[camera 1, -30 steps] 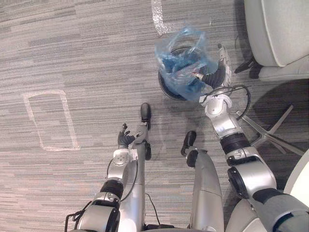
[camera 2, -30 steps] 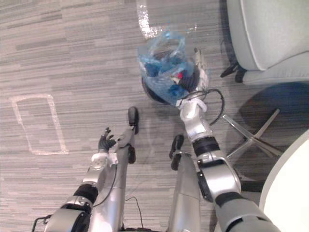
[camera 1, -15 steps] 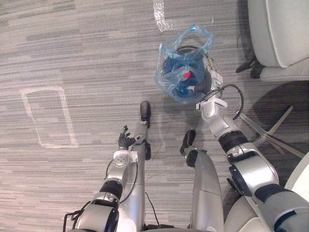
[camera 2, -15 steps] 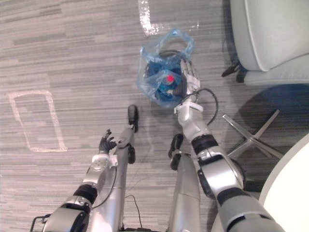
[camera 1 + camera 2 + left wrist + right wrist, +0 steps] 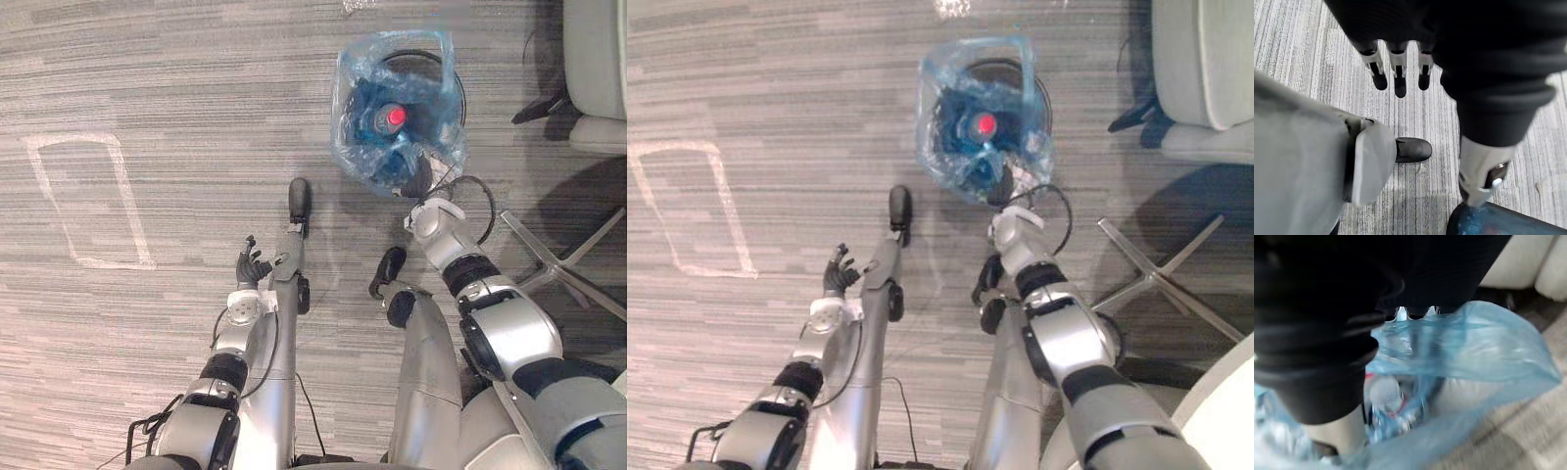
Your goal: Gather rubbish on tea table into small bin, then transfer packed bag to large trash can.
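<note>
A translucent blue bag (image 5: 392,127) full of rubbish stands in the small black bin, whose rim (image 5: 431,59) shows behind it. A bottle with a red cap (image 5: 396,116) lies on top inside the bag. My right hand (image 5: 419,181) is pressed against the bag's near side, partly under its film. In the right wrist view the blue film (image 5: 1488,347) drapes over the hand (image 5: 1352,308), and the bottle (image 5: 1383,394) shows through it. My left hand (image 5: 251,266) hangs open and empty over the carpet, well left of the bag, its fingers (image 5: 1399,73) straight.
A grey armchair (image 5: 598,59) stands at the far right, with a chair's metal star base (image 5: 563,264) nearer. A white tape rectangle (image 5: 88,201) marks the carpet at left. A white table edge (image 5: 1215,431) shows at the lower right.
The camera has shifted. My right hand moved from the bag's right side round to its near side, and the bag's mouth now faces up with the red-capped bottle showing. The left hand stayed put.
</note>
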